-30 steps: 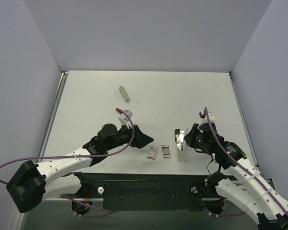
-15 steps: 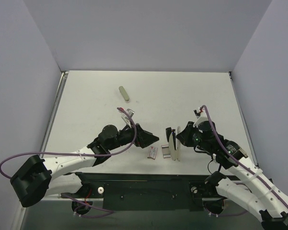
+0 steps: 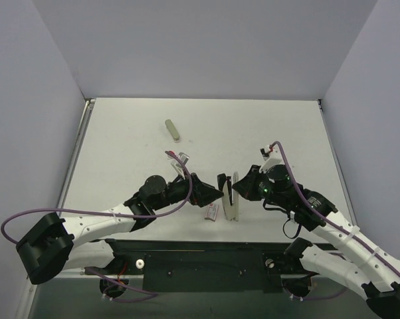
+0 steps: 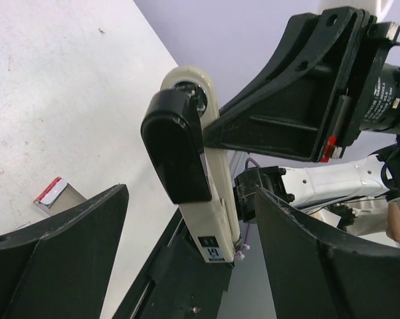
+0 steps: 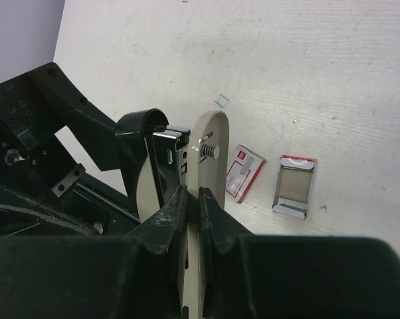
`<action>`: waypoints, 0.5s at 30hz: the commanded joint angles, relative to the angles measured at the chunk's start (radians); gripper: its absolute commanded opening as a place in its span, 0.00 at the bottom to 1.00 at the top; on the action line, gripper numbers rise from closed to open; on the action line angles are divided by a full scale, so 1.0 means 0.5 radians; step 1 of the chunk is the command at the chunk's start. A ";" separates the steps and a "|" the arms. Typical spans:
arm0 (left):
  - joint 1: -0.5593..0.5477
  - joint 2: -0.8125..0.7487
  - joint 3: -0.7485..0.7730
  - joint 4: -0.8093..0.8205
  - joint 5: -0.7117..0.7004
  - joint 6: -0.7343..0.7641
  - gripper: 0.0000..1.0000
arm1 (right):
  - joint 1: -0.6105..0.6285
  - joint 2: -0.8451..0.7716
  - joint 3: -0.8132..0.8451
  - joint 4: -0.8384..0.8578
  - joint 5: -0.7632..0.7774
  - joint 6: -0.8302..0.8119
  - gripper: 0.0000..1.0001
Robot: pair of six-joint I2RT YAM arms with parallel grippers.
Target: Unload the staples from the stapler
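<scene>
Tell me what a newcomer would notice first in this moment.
The two arms meet nose to nose near the front of the table. The right gripper is shut on the stapler, held roughly level and hinged open, and the left gripper faces it, jaws wide. Just beneath lie a small red-and-white box and a silver tray. An olive-grey bar sits alone farther back on the left.

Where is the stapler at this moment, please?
In the top view, the stapler is front-centre, clamped in the right gripper, facing the open left gripper, just beyond a small red-and-white box.
</scene>
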 commanded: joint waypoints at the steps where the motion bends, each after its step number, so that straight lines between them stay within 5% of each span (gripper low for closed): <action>1: -0.012 -0.010 0.072 0.179 -0.066 -0.003 0.87 | 0.088 -0.004 0.145 0.225 0.040 0.082 0.00; 15: -0.031 -0.087 0.022 0.209 -0.229 -0.073 0.82 | 0.346 0.063 0.221 0.262 0.270 0.082 0.00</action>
